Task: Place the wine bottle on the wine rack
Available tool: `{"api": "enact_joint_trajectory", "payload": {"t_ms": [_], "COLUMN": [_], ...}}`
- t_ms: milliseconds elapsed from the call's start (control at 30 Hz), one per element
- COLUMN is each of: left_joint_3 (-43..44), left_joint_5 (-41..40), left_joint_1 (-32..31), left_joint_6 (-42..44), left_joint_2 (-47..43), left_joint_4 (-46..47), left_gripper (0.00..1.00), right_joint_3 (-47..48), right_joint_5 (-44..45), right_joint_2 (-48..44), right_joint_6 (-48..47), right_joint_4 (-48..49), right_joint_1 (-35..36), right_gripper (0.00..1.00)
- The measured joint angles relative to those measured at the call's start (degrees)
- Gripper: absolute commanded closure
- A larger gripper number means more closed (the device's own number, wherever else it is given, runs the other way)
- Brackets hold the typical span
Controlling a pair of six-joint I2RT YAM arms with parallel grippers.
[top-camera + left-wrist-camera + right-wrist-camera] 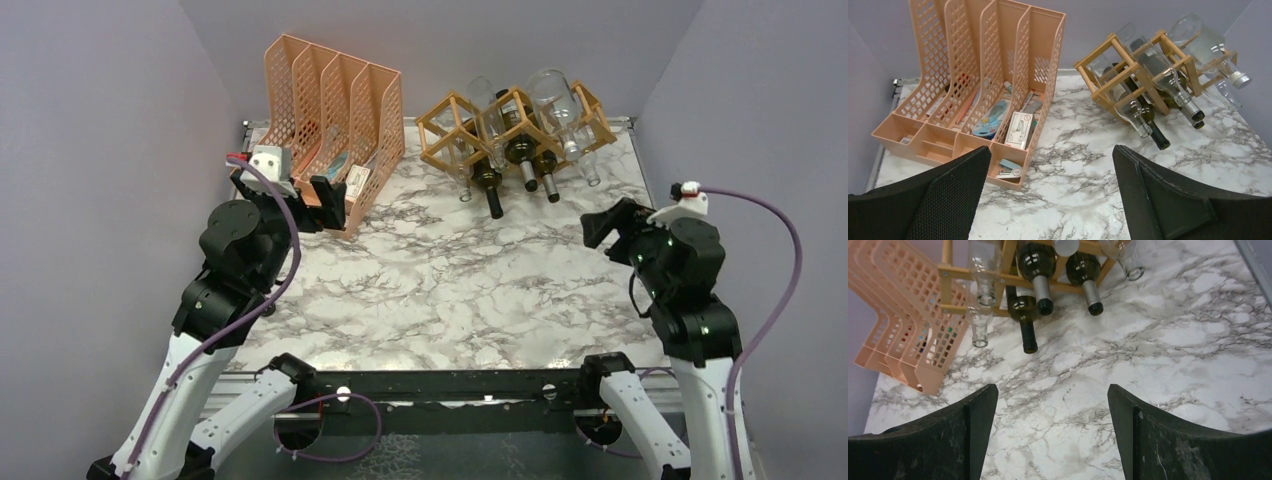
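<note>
The tan wooden wine rack (441, 133) stands at the back of the marble table, and also shows in the left wrist view (1102, 54) and the right wrist view (1009, 278). Several wine bottles lie in its cells with necks pointing toward me, dark ones such as (489, 184) (1150, 122) (1023, 310) and clear ones such as (553, 97) (1204, 44). My left gripper (318, 205) (1050, 167) is open and empty, near the peach organizer. My right gripper (606, 228) (1053, 397) is open and empty above bare marble, to the right front of the rack.
A peach-orange plastic mesh file organizer (330, 105) (973, 65) (900, 315) with stationery stands at the back left, close to my left gripper. Purple walls enclose the table on the left, right and back. Bare marble (450, 290) lies between the arms.
</note>
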Motion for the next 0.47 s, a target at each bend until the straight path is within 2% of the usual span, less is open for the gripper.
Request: {"api": "enact_joint_trajectory", "payload": {"t_ms": [133,267,467], "left_joint_3": [1.8,3.0,3.5], "left_joint_5": [-1.2,-2.1,-2.4], "left_joint_1": [0.0,0.0,0.0], "left_joint_6": [0.6,0.7,0.7], "left_joint_2": [-1.5,-2.9,-4.1], "left_joint_4": [-2.2,-3.8,-6.1], "left_gripper": [0.01,0.01,0.01], "right_joint_3": [2.8,6.8,7.7], "right_joint_5": [1.6,2.4,2.7], "right_joint_2": [-5.4,-5.9,-6.1], "right_joint_6": [0.0,-0.2,-0.5], "right_joint_4": [-2.5,-3.3,-5.6], "right_joint_1": [0.0,0.0,0.0], "right_gripper": [0.15,0.14,0.13]}}
